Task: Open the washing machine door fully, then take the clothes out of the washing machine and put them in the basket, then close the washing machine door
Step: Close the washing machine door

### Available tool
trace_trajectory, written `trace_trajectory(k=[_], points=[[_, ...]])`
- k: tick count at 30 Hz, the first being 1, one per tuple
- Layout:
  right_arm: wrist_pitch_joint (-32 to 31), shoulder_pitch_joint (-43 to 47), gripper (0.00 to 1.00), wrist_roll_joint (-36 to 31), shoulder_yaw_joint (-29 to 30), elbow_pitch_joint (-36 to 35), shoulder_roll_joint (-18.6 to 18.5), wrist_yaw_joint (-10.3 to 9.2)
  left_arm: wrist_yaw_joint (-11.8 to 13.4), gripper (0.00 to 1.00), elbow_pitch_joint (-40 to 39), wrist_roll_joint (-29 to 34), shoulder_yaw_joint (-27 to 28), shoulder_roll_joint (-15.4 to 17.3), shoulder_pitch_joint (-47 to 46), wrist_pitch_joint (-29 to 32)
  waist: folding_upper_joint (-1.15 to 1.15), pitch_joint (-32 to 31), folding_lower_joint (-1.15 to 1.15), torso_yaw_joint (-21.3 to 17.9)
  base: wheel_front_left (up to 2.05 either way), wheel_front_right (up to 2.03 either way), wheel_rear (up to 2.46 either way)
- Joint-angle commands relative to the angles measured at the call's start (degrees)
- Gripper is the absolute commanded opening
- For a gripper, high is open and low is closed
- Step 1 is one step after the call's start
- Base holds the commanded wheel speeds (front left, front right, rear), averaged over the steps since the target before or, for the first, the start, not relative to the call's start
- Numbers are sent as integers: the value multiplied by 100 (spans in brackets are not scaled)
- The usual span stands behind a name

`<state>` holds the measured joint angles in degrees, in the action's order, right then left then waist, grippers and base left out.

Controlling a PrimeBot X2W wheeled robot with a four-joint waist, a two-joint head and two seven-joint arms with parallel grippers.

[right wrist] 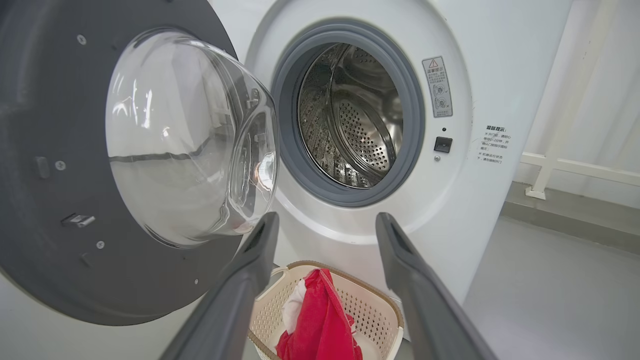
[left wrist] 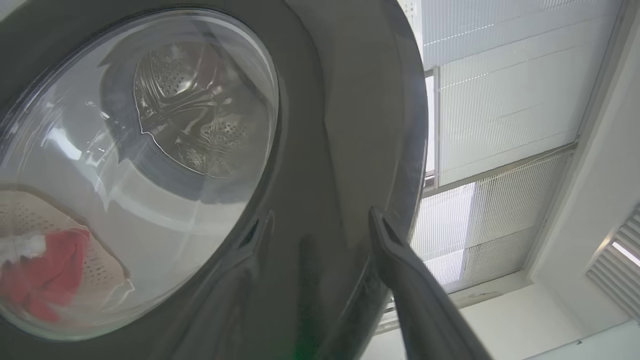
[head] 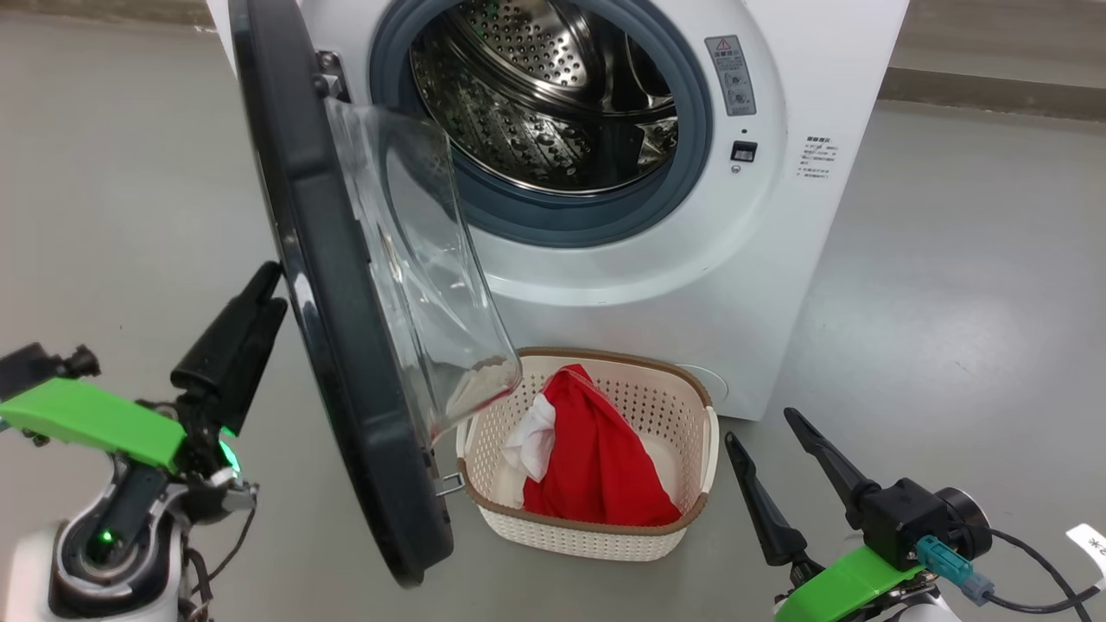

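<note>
Left gripper (head: 275, 289) spread and empty, just off the outer face of the washing machine door (head: 337, 328), which stands swung out; right gripper (head: 760, 428) also spread, empty, near the basket (head: 605, 354). Red and white clothes (head: 596, 466) sit in the basket at the foot of the washing machine (head: 778, 259), and the drum (head: 536, 95) looks empty. So I'd say 1 step left: push the door rim round until it latches.

A warning triangle is printed on a grey label (right wrist: 437, 86) on the washing machine (right wrist: 500, 65); the small print (right wrist: 492, 145) beside it cannot be read.
</note>
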<state>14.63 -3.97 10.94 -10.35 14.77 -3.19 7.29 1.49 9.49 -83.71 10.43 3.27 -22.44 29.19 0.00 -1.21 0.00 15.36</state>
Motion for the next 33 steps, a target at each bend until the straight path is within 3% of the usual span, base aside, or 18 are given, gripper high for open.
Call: trace_trajectory(k=[1, 7, 12, 21, 33], points=[[37, -218, 100, 48, -122, -140, 3, 20, -146, 100, -217, 204, 107, 244, 14, -83, 0, 14, 0, 18, 0, 0, 0], [37, -253, 100, 58, -155, -151, 6, 20, -714, 100, -379, 1448, -96, 579, 288, -996, 0, 63, 0, 61, 0, 0, 0], [37, -269, 100, 65, -171, -155, 3, 20, -870, 100, -484, 2971, -634, 1011, 577, -2062, 0, 80, 0, 60, 0, 0, 0], [37, -292, 100, 70, -177, -168, -4, 20, -892, 100, -346, 4792, -1539, 1615, 987, -3566, 0, 131, 0, -8, 0, 0, 0], [37, -317, 100, 88, -157, -180, -4, 20, -454, 100, -91, 5896, -1746, 1605, 1291, -4336, 0, 190, 0, -86, 0, 0, 0]])
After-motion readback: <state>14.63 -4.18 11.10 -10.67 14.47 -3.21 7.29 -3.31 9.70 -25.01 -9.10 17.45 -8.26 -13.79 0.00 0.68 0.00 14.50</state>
